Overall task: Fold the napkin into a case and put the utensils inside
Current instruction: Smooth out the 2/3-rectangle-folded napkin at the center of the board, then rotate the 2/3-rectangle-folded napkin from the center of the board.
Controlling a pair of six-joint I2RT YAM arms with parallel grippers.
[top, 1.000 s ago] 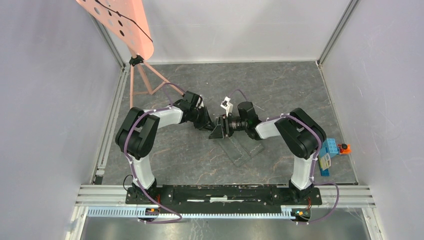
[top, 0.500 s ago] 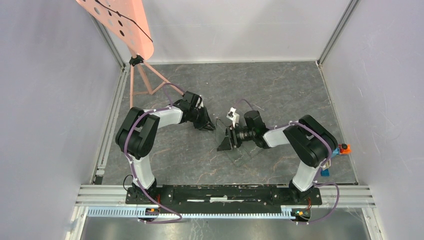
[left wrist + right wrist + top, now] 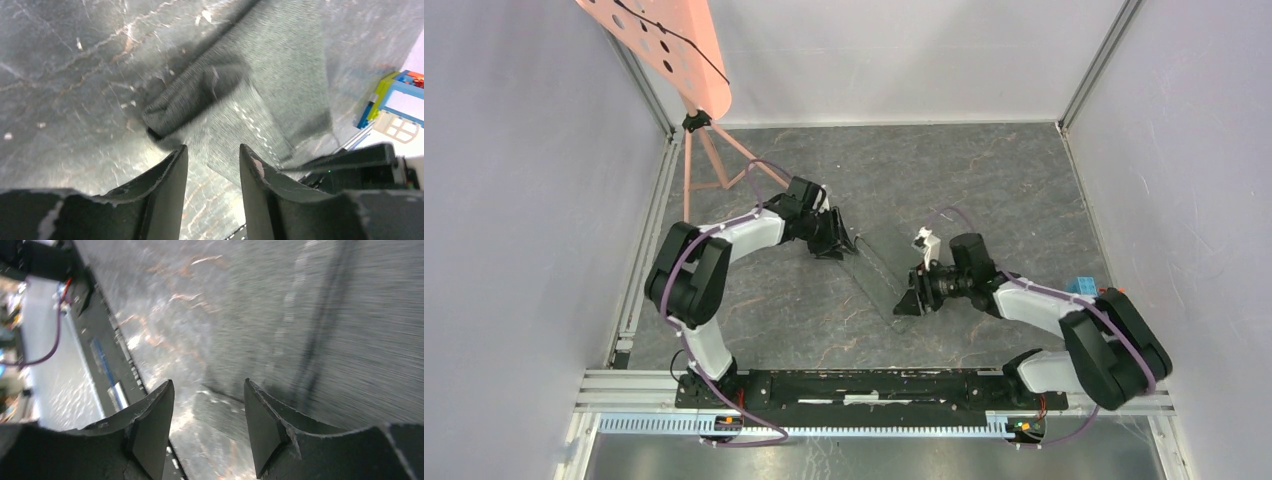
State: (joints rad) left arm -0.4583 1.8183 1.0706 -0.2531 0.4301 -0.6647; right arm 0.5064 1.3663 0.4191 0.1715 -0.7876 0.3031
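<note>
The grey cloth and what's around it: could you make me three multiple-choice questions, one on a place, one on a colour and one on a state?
1. Where does the cloth lie?
A. between the left end effector and the right end effector
B. in the far right corner
C. in the far left corner

2. What colour is the perforated board?
A. green
B. pink
C. black

3. How do the left end effector's jaws stand?
A. shut tight
B. shut on the cloth
C. apart, nothing between

Answers: 1 A, the strip runs between them; 2 B, seen top left; 3 C, the left wrist view shows a bare gap.
</note>
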